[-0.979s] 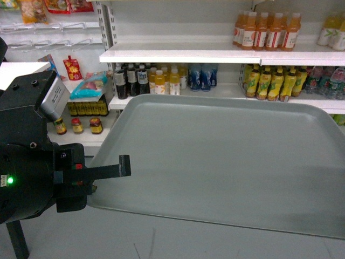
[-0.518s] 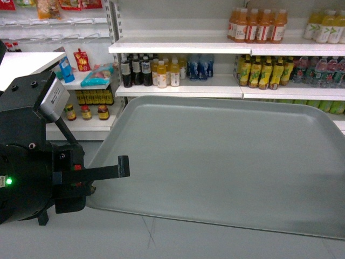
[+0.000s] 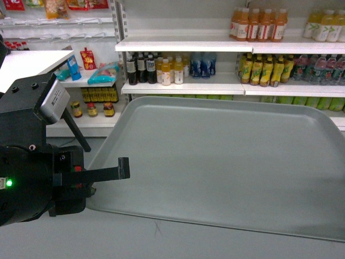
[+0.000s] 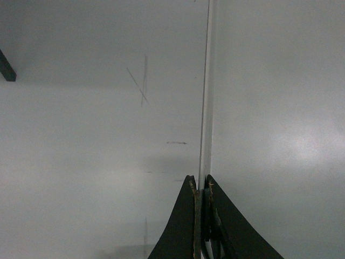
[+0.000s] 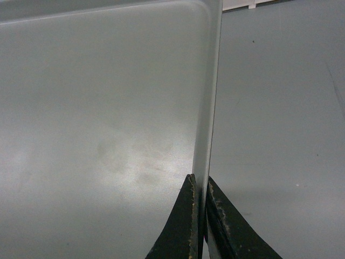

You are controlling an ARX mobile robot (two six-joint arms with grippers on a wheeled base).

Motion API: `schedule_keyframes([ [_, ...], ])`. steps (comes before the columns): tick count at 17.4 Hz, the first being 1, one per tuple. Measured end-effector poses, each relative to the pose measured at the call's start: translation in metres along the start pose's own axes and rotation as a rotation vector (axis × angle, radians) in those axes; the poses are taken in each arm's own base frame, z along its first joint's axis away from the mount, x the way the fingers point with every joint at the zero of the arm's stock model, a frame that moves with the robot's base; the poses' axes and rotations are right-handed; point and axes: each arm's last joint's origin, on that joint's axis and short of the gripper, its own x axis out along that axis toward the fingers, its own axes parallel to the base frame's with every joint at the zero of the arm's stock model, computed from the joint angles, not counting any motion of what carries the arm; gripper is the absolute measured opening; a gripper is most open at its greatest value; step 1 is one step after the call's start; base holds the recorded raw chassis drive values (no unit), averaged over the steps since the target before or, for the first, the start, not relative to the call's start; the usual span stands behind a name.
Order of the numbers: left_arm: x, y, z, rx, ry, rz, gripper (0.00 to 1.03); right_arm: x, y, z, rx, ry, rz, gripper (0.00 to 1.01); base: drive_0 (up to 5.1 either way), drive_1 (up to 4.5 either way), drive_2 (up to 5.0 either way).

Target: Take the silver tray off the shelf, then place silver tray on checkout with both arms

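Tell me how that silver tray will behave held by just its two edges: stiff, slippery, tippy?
Silver tray looks flat, unsagging: probably stiff. Left gripper and right gripper pinch only its thin rim; the smooth finish might slip. Nothing shows beneath it, so uneven arms could tilt it.

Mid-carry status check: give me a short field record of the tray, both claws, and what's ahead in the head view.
tray: silver tray held up off the floor, tilted, nothing on it
left claw: left claw shut on the tray's rim
right claw: right claw shut on the opposite rim; not visible in the head view
ahead: shelf stocked with bottles
checkout: white counter top at far left, tray not on it yet
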Motion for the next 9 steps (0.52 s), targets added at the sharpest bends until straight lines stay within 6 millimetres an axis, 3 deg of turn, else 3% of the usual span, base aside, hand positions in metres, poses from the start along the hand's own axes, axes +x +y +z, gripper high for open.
schedule_keyframes([
  [9,0.0,0.0,-0.0001,0.001,0.001,0.0,0.02,0.0001,-0.0001,-0.0002,0.001,0.002,0.0,0.04,-4.9,2.51,2.5],
])
